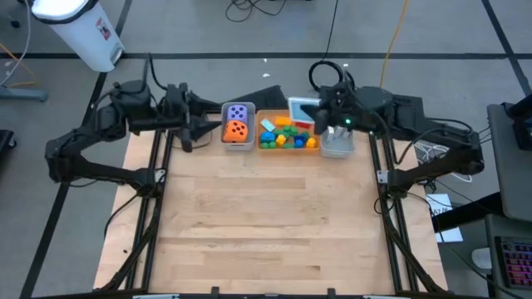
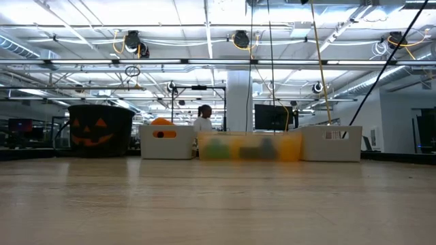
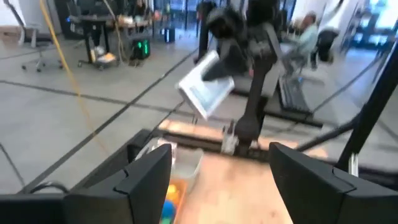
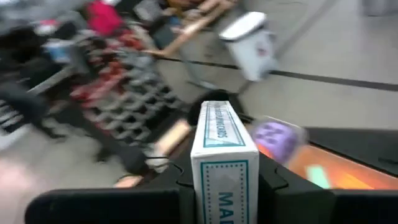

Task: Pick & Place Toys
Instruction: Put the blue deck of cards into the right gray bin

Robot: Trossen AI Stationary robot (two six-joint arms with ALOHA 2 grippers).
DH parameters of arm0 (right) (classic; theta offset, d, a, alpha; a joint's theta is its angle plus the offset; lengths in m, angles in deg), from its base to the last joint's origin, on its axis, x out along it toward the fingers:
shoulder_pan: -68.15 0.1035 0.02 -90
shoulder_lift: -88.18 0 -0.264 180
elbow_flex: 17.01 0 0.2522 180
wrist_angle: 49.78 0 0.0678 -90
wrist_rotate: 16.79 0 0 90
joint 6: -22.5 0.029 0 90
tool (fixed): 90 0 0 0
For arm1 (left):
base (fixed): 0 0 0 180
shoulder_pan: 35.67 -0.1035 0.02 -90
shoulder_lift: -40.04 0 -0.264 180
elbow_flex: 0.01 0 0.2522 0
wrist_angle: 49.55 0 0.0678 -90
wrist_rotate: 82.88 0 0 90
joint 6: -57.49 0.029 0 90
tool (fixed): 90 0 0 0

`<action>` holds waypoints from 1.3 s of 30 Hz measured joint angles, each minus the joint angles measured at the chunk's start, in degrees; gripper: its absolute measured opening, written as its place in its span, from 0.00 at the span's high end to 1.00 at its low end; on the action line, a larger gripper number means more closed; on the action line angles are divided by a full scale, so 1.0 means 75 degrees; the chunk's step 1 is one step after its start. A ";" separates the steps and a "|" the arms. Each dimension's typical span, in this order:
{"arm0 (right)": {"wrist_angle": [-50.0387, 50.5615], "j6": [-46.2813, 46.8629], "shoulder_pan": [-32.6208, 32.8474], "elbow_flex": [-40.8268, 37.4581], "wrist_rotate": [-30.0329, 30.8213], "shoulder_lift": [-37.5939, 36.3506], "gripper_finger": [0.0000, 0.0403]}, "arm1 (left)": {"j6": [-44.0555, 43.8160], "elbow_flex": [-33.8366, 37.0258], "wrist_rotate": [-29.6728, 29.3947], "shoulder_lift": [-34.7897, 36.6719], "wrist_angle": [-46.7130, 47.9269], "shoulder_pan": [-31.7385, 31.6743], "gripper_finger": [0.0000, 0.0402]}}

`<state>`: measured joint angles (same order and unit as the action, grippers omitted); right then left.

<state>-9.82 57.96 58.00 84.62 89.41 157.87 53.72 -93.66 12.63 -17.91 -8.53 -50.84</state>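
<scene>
Your white card box (image 4: 224,155) is pinched between the right gripper's (image 4: 225,186) nearly shut fingers, long axis pointing away from the wrist. It hangs above the table's far edge, over the right part of the orange bin (image 1: 287,133), beside the grey bin (image 1: 337,148) at the row's right end. Teal print on it starts "MA"; the rest is too blurred to read. The grey bin lies just beside the gripper, so lowering there looks nearest. Purple die (image 1: 239,112) and orange die (image 1: 238,130) sit in the left grey bin (image 1: 238,145), bricks (image 1: 287,139) in the orange one. Left gripper (image 3: 221,180) hovers beside the far left corner, fingers apart, empty.
</scene>
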 joint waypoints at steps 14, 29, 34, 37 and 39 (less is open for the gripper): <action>0.4983 0.2144 -0.0984 0.1324 0.0591 0.1069 0.87 | 0.0689 0.0011 -0.0146 -0.0128 0.1105 -0.0048 0.34; 0.7250 0.2364 -0.2220 0.0214 -0.0184 0.1776 0.87 | 0.0727 0.0014 -0.0141 -0.0141 0.1775 -0.0048 0.39; 0.7056 0.2220 -0.2508 -0.0917 -0.0186 0.1529 0.87 | 0.0715 0.0014 -0.0137 -0.0265 0.1763 -0.0048 0.39; 0.6433 0.2173 -0.2711 -0.1620 -0.0202 0.1281 0.87 | 0.0716 0.0025 -0.0141 -0.0300 0.1840 -0.0048 0.39; 0.5987 0.2137 -0.2872 -0.2027 -0.0289 0.1109 0.87 | 0.0755 0.0010 -0.0136 -0.0406 0.1702 -0.0048 0.39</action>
<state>35.08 73.99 36.46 69.42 87.24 166.19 59.38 -93.59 11.61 -20.95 4.23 -51.20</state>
